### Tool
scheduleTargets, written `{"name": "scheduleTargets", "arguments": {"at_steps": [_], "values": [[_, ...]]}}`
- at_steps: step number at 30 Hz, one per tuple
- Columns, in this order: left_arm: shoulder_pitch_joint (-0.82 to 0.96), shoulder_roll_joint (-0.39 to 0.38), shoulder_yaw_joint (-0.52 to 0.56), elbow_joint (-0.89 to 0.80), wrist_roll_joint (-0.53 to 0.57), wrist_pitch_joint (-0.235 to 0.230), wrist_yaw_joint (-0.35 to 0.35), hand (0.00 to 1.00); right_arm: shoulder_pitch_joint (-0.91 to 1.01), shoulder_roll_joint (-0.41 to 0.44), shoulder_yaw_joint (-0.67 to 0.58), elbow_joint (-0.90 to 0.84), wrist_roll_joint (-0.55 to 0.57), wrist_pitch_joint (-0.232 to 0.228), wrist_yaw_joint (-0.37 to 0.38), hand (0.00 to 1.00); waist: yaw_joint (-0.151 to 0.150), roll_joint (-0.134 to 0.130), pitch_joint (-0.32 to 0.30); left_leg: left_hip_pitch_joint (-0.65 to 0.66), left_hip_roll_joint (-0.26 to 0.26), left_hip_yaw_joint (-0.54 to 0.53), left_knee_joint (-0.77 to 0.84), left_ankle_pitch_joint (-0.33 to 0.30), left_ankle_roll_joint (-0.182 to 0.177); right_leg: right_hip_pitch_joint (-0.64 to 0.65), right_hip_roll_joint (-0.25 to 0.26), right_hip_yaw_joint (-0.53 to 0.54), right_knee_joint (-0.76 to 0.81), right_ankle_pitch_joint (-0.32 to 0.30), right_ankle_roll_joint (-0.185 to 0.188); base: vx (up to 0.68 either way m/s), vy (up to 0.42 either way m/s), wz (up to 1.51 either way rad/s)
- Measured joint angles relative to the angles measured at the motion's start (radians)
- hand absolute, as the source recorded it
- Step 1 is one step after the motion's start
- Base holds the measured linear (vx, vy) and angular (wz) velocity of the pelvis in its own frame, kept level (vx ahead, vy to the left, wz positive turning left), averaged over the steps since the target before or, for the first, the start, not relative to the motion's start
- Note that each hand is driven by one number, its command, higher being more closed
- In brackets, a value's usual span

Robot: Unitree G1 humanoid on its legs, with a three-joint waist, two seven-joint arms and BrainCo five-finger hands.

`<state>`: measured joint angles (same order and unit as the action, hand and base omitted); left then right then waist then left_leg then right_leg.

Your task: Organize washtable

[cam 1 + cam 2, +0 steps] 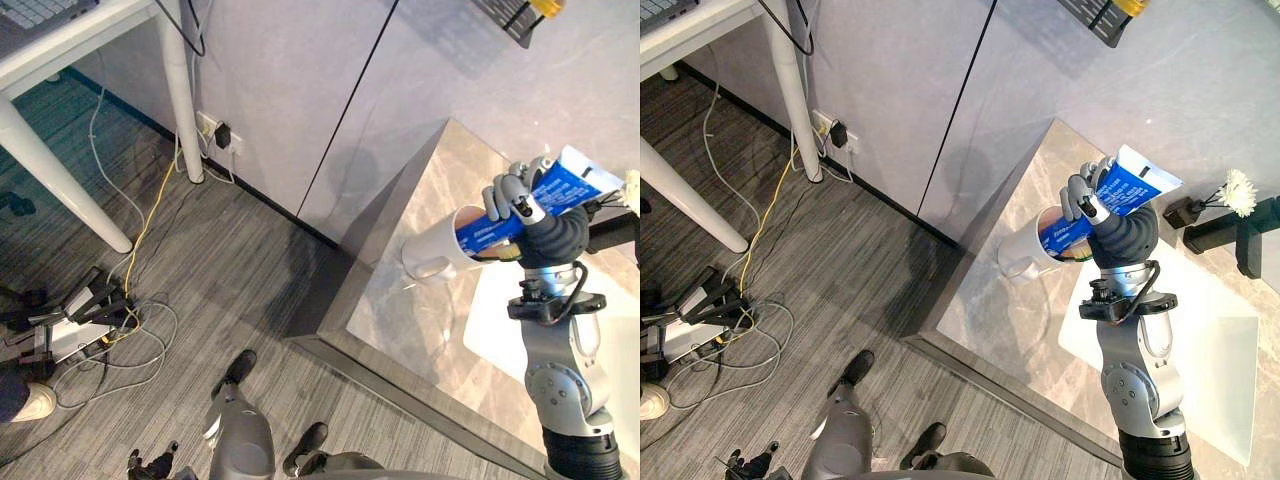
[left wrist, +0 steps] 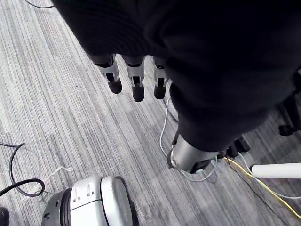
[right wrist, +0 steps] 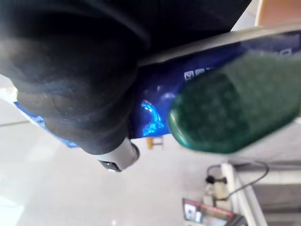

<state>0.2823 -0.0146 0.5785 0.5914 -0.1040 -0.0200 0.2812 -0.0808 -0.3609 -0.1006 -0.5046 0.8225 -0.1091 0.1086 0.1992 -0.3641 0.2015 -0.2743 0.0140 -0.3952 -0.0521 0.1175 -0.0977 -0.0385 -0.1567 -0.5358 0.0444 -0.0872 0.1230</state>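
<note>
Our right hand (image 1: pixel 1095 205) curls its fingers round the blue-and-white toothpaste tube (image 1: pixel 1130 180), whose lower end sits in the white handled mug (image 1: pixel 1025 258) near the marble washtable's (image 1: pixel 990 310) corner. Levering the tube sideways could topple the mug. Our left hand (image 2: pixel 136 82) hangs slack-fingered.

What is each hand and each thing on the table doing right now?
right hand: shut on the blue tube.
blue tube: tilted, lower end in the white cup's mouth.
white cup: on the washtable, near its edge.
left hand: open, holding nothing, over the floor.
</note>
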Motion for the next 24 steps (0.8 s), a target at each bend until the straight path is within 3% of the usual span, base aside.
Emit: {"name": "scheduleTargets", "arguments": {"at_steps": [4, 9, 24], "values": [[-0.001, 0.004, 0.0, 0.001, 0.0, -0.001, 0.0, 0.0, -0.001, 0.0, 0.0, 0.0, 0.0, -0.004, -0.004, 0.0, -0.002, 0.001, 0.001, 0.0, 0.001, 0.001, 0.0, 0.0, 0.0, -0.001, 0.0, 0.0, 0.003, -0.002, -0.003, -0.02, 0.014, 0.0], [-0.002, 0.014, 0.0, 0.008, 0.001, -0.001, 0.0, 0.0, -0.017, 0.0, -0.002, -0.034, 0.001, -0.042, -0.006, 0.0, -0.014, 0.001, 0.0, 0.0, 0.002, 0.001, 0.0, 0.0, 0.0, -0.001, 0.001, 0.001, 0.003, -0.002, -0.003, 0.0, 0.0, 0.0], [-0.029, 0.029, -0.022, 0.029, 0.001, -0.002, 0.001, 0.0, -0.035, 0.0, -0.002, -0.034, 0.001, -0.043, -0.019, 0.0, -0.021, 0.002, 0.001, 0.006, 0.003, 0.013, 0.001, 0.001, 0.001, -0.002, -0.001, 0.012, 0.004, -0.002, -0.003, 0.0, 0.0, -0.01]]}}
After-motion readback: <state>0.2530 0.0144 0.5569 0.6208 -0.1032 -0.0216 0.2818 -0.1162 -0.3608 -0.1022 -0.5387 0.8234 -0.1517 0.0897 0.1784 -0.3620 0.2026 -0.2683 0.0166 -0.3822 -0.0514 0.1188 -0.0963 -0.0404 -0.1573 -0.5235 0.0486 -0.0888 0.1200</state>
